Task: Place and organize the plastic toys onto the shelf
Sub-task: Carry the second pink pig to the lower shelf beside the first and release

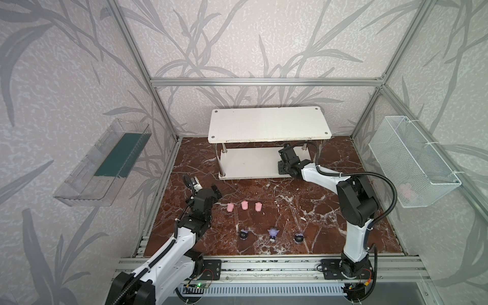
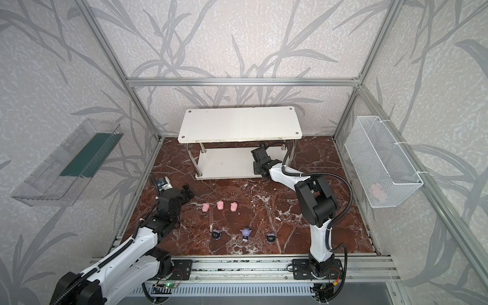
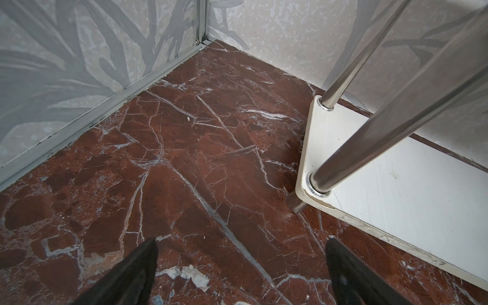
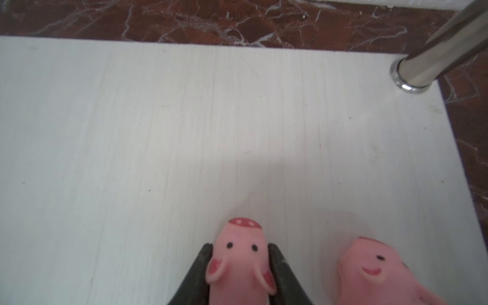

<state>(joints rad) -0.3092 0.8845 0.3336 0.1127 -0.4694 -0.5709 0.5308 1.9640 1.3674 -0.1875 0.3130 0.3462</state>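
Observation:
My right gripper (image 4: 240, 249) is shut on a pale-pink piglet (image 4: 241, 264), snout forward, just over the lower board of the white shelf (image 4: 158, 118). A second piglet (image 4: 369, 266) lies on that board right beside it. In a top view the right gripper (image 1: 286, 147) reaches over the right end of the shelf's lower board. Three more piglets (image 1: 244, 205) lie in a row on the floor, and three big-headed figurines (image 1: 272, 233) stand nearer the front. My left gripper (image 3: 241, 250) hangs open and empty over bare floor, left of the shelf (image 3: 383, 179).
A white wire basket (image 1: 412, 161) hangs on the right wall with something pink inside. A clear plastic bin (image 1: 105, 161) hangs on the left wall. Chrome shelf legs (image 3: 396, 111) stand close to the left gripper. The floor is red-brown marble (image 1: 290, 206).

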